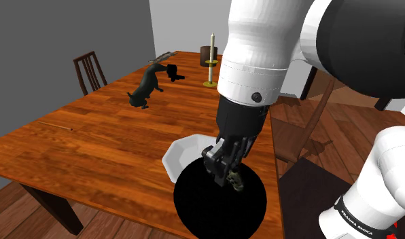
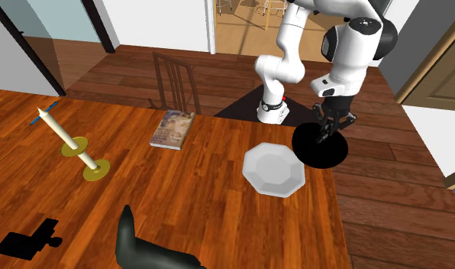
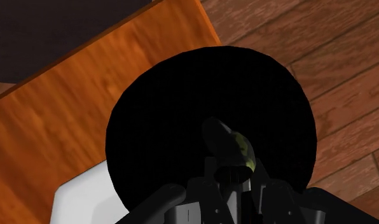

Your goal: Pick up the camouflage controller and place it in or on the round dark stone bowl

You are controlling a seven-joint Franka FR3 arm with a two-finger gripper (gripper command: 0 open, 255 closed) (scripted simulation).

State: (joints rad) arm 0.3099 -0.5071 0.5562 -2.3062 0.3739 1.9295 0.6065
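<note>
Your controller [image 3: 233, 147] looks small and rounded, mottled olive-green and dark. The gripper [image 1: 225, 175] has its fingers closed on it, just above the pure-black round bowl [image 1: 211, 210]. Beside that bowl lies a white plate [image 1: 182, 156].

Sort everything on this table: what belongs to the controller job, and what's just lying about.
Job in hand:
camouflage controller, clasped in the claw
round black bowl, under the claw

Lying about:
white plate
book
candle
dark animal figure
small black object
</note>
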